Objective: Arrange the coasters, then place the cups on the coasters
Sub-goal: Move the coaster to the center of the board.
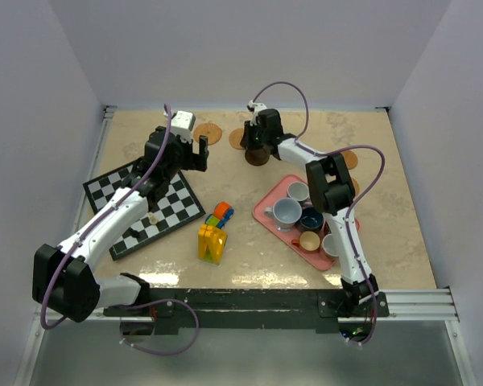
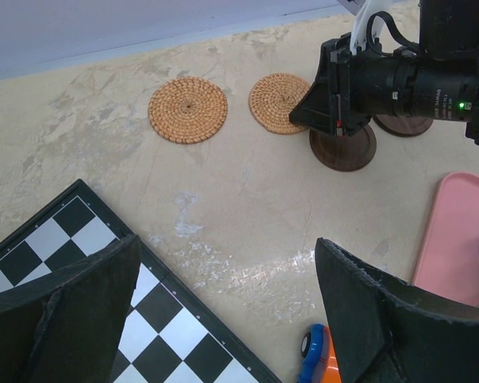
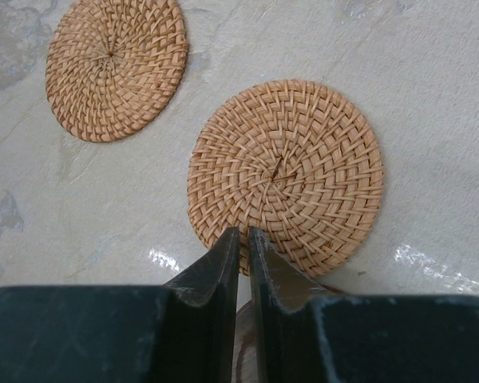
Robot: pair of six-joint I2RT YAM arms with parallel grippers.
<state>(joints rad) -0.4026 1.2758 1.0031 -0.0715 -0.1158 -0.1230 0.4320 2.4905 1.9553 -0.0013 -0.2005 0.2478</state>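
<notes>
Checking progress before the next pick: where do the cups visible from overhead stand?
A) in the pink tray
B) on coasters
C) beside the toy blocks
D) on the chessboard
A: the cups in view all stand grouped inside the pink tray, and the woven coasters farther back lie bare.

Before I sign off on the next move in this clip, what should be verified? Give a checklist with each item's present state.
1. Open, empty left pincer: ok.
2. Nearly closed right pincer gripping the dark coaster: cannot tell.
3. Flat woven coaster, apart from its neighbour: ok.
4. Visible cups sitting in the pink tray, off the coasters: ok.
5. All six coasters laid out: cannot tell, the right arm hides part of the table.
</notes>
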